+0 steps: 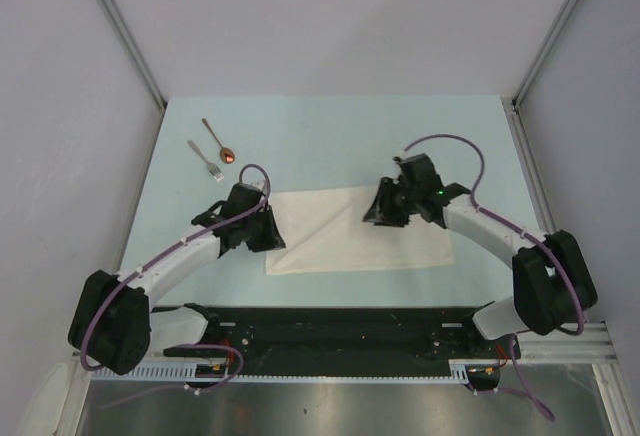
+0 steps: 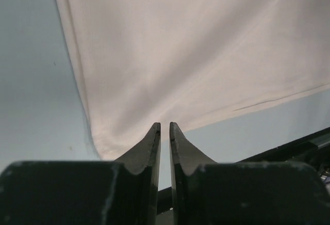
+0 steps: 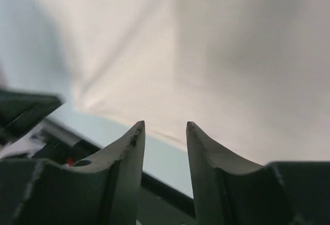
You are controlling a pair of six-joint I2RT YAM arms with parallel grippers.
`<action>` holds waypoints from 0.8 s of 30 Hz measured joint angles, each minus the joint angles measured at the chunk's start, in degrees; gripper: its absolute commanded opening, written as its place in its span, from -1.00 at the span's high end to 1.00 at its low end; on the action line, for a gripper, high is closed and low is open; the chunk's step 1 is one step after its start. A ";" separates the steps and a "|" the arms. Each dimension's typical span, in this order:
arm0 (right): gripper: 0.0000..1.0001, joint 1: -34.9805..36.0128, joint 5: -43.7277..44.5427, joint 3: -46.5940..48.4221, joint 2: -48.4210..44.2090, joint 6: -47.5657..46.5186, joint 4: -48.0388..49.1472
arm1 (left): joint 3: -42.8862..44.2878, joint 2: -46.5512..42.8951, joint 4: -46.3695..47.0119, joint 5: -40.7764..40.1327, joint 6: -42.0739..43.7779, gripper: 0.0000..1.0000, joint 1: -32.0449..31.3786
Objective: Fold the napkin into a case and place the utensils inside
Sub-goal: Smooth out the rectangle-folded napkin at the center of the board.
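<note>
At about 10 o'clock on the pale blue-green table top [image 1: 330, 136] lie a small silver metal fork [image 1: 207, 159] and, just beside it toward 1 o'clock, a slim-handled spoon [image 1: 218, 141] with a shiny copper-orange bowl, both well apart from the cloth. The left gripper [image 2: 165, 127] sits at the 9 o'clock edge of the cream-white soft cloth napkin [image 1: 355, 236], its black fingers [image 2: 150, 145] drawn almost together with only a thin slit between; I cannot tell whether cloth is caught there. The napkin lies spread open and flat near the table's middle. The right gripper [image 3: 165, 127] hangs over the napkin near its middle, jaws partly apart and holding nothing
</note>
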 measured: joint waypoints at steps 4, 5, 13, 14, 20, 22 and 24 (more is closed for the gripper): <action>0.28 -12.09 6.95 -10.08 -6.03 -0.70 -6.97 | -3.15 0.79 0.04 -0.50 -1.64 0.77 -0.94; 0.33 -13.94 7.80 -11.96 -7.30 -0.87 -8.22 | -3.69 0.81 0.22 -0.68 -1.97 0.78 -1.05; 0.10 -28.41 15.56 -18.67 -17.40 -0.94 -17.20 | -6.45 -0.22 -1.77 -4.72 -5.33 0.48 -3.43; 0.03 -29.11 17.00 -18.95 -18.49 -0.24 -18.27 | -6.45 -1.14 -2.78 -6.08 -6.12 0.41 -4.00; 0.04 -30.18 22.67 -19.21 -20.41 1.75 -21.11 | -6.45 -4.68 -7.02 -11.56 -9.16 0.39 -4.90; 0.04 -30.38 23.32 -19.26 -19.54 1.97 -21.24 | -6.45 -4.57 -7.04 -11.56 -9.66 0.40 -4.98; 0.03 -30.42 23.82 -19.78 -18.40 2.10 -21.05 | -6.45 -4.09 -6.64 -11.54 -9.90 0.35 -5.05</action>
